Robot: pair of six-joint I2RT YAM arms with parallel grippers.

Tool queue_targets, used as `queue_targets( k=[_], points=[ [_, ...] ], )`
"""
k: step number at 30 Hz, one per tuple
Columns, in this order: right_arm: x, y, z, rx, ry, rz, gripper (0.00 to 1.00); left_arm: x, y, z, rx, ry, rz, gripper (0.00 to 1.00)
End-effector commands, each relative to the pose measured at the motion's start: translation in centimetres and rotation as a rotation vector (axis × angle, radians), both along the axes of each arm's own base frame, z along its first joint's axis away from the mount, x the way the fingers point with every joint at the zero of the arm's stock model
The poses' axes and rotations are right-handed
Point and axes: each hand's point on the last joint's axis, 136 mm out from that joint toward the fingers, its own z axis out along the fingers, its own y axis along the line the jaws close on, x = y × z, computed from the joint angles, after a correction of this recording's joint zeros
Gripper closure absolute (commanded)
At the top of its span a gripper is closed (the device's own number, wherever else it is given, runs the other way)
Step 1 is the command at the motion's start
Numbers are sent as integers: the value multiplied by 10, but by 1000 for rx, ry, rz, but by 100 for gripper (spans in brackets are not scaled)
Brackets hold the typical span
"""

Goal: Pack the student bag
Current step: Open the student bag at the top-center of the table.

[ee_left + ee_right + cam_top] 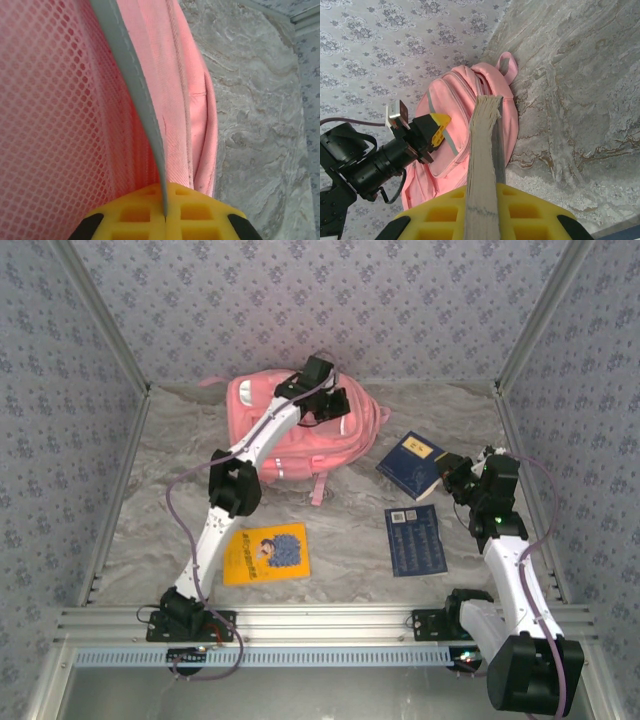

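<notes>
Marble-pattern tabletop, patterned walls all round; I see both pincers closed on something.
Top view, left to right: a yellow booklet lies flat at lower left of centre. The student bag sits upper centre, near the back wall. The left gripper is on the bag, jaws narrow and pinching its grey stripe beside the pink mesh. A dark blue sheet lies flat right of centre, well apart from the bag. A blue book sits just right of the bag. The right gripper is clamped on the book's page edge, with the spine pointing toward the bag in the right wrist view.
</notes>
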Motion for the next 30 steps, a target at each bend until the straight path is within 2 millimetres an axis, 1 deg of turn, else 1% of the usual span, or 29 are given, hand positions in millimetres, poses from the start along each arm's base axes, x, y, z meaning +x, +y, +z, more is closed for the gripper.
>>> queue_targets(
  k=[1,3,6,9,11,14,16,17,18,21,24,30],
  points=[
    [4,1,30,-29,-75,9,100,-5,-5,37,-8,-76,-55,100],
    [4,0,33,-52,-78,8,100,-10,-1,58,-2,-114,-78,100],
    [1,-2,39,-103,-86,2,100,-20,11,90,-2,-150,-108,100],
    [-1,-4,47,-164,-98,-5,100,-39,20,121,-11,-162,-149,100],
    [1,-6,60,-197,-133,-23,100,-55,24,144,-24,-181,-188,100],
    [0,-6,69,-223,-142,-29,100,-74,35,178,-38,-224,-225,100],
    [0,0,78,-216,-166,6,100,-85,46,197,-37,-252,-233,100],
    [1,6,87,-205,-193,30,100,-90,51,204,-32,-263,-237,100],
    [2,12,91,-199,-201,56,100,-96,56,211,-29,-274,-242,100],
    [5,24,100,-167,-230,102,100,-114,66,223,-32,-290,-289,100],
    [10,39,100,-84,-238,172,100,-132,69,236,-76,-302,-358,100],
    [26,72,98,133,-249,330,100,-163,71,247,-189,-296,-532,100]
  ],
)
